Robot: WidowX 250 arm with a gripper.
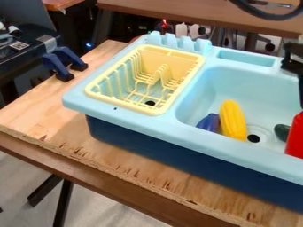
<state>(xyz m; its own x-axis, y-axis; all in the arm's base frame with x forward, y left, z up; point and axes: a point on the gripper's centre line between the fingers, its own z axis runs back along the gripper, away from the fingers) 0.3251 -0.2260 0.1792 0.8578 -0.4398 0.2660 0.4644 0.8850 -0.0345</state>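
Observation:
At the right edge, over the sink's far right side, part of the black gripper (292, 60) shows, cut off by the edge. Directly below its black parts stands a red object (295, 139), also cut off; whether the gripper holds it I cannot tell. In the light blue sink (204, 82) lie a yellow corn-like toy (232, 119), a purple-blue toy (209, 122) against its left side, and a dark green toy (281, 131) beside the red object.
A yellow dish rack (198, 66) sits in the sink unit's left part. The wooden table (44, 106) runs left and in front. Blue clamps (59, 64) are at its left edge, beside black equipment (24, 51). Another wooden table (177, 15) stands behind.

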